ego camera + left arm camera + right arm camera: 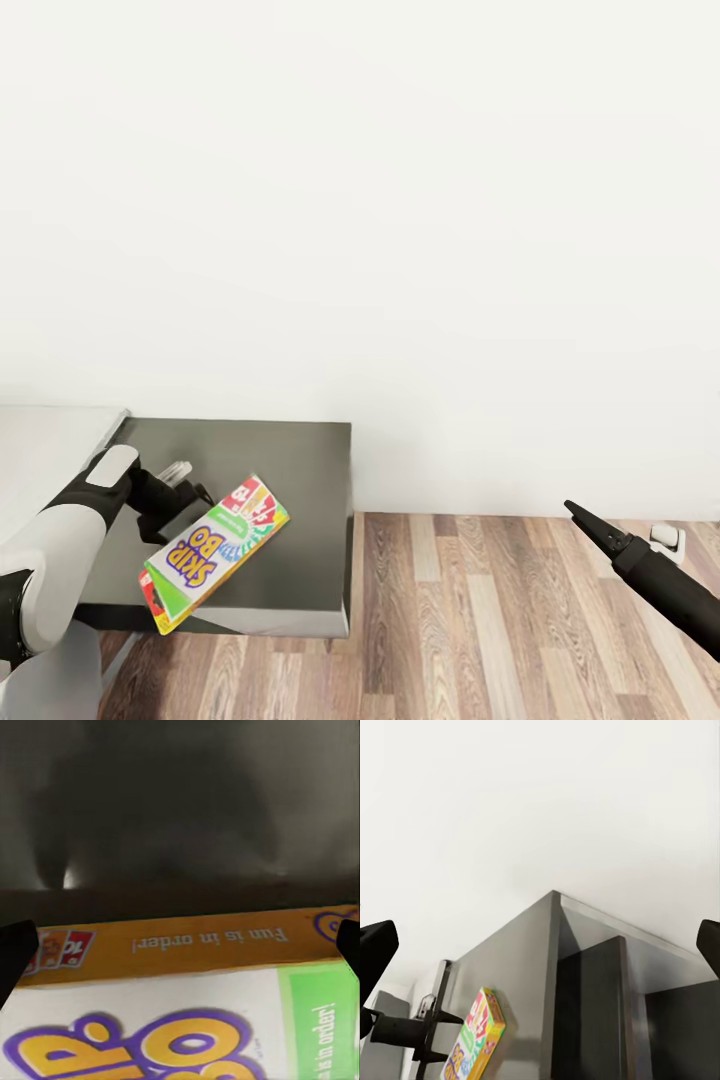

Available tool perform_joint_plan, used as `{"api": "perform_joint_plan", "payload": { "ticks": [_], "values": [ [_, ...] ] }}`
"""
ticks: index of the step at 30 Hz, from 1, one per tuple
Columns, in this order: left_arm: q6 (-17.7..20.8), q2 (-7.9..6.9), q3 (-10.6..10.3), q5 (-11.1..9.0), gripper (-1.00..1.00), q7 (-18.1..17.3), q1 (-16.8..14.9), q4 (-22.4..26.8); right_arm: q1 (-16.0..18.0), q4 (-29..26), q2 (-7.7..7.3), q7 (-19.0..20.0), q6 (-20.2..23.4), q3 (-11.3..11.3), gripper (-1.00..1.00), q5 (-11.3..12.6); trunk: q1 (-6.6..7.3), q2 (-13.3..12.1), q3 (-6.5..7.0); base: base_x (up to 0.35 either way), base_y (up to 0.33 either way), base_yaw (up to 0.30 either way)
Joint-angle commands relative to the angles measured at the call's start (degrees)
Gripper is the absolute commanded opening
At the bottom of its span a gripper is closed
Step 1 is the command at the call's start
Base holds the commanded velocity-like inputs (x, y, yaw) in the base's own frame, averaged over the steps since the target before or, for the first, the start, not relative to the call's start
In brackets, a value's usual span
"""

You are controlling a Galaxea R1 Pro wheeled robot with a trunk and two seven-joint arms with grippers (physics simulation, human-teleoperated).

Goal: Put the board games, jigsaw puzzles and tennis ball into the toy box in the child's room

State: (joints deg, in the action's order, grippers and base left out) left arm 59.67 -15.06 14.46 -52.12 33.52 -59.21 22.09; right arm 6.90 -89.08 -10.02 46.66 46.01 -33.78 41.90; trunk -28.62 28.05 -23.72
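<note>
Clearly, our left gripper (185, 500) was clenched on the SKIP-BO board game (214, 550), holding it tilted just above the dark grey wing of the table (300, 470); whether the box touched the top, we could not tell. From the left wrist we saw the box's orange edge (202, 941) between the dark fingertips (15, 952). Our right gripper (590, 522) hung over the wooden floor (480, 620), well apart, its fingers (375, 952) spread wide and grasping nothing.
</note>
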Motion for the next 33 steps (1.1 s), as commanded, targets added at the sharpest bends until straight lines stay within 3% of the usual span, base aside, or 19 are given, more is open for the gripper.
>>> {"api": "perform_joint_plan", "payload": {
  "ticks": [1,33],
  "values": [
    [0.1,0.03,0.3,-0.4,1.0,0.6,0.0,0.1,0.0,0.0,0.0,0.1,0.3,-0.1,1.0,0.1,-0.02,0.1,-0.08,-0.018,-0.043,0.0],
    [0.1,0.38,0.4,-0.4,1.0,0.6,-0.1,0.0,0.0,0.0,-0.08,0.2,0.3,-0.1,1.0,0.1,-0.02,0.1,-0.08,-0.016,-0.03,0.0]
  ]
}}
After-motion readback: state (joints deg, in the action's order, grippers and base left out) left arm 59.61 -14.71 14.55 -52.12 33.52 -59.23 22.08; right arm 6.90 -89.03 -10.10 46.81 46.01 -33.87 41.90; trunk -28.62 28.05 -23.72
